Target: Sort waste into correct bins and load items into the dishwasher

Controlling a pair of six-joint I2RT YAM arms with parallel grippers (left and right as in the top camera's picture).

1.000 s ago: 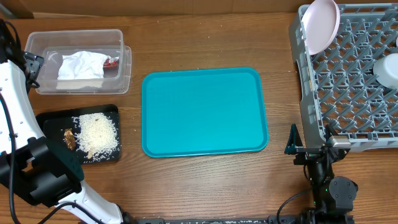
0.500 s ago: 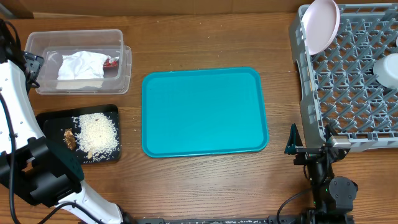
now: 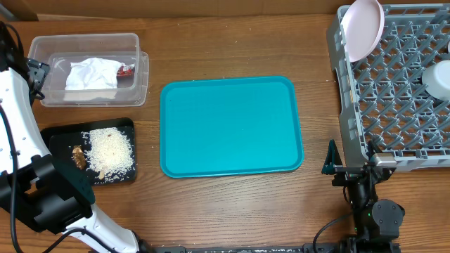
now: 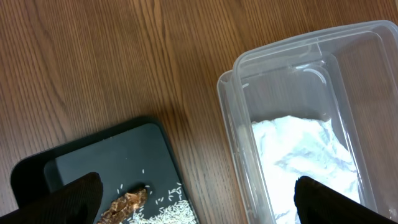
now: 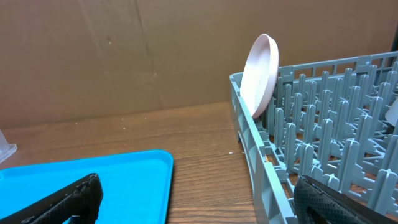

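One grey dish rack (image 3: 342, 105) fills the right end of the table, your largest item. A pale plate (image 3: 363, 28) stands on edge among the pegs at its far left corner. A white dish (image 3: 438, 79), cut off by the frame edge, sits at the rack's right side.

Next in size, the teal tray (image 3: 230, 126) lies flat at mid-table with nothing on it, well apart from the rack.

The clear tub (image 3: 84, 39) is at the far left. Inside it you have the crumpled napkin (image 3: 91, 74), with the red-and-white wrapper (image 3: 126, 69) just beside it on the right.

The black tray (image 3: 56, 137) lies just in front of the tub. It carries the heap of rice (image 3: 111, 150) and, touching the heap's left side, the brown lump (image 3: 78, 157).

Your left gripper (image 4: 199, 202) hangs over the gap between tub and black tray. Its jaws are spread wide with nothing between them.

Your right gripper (image 5: 199, 202) is raised near the rack's front left corner, between the teal tray and the rack. Its jaws are likewise wide apart, holding nothing.

No chopsticks can be made out in any view.
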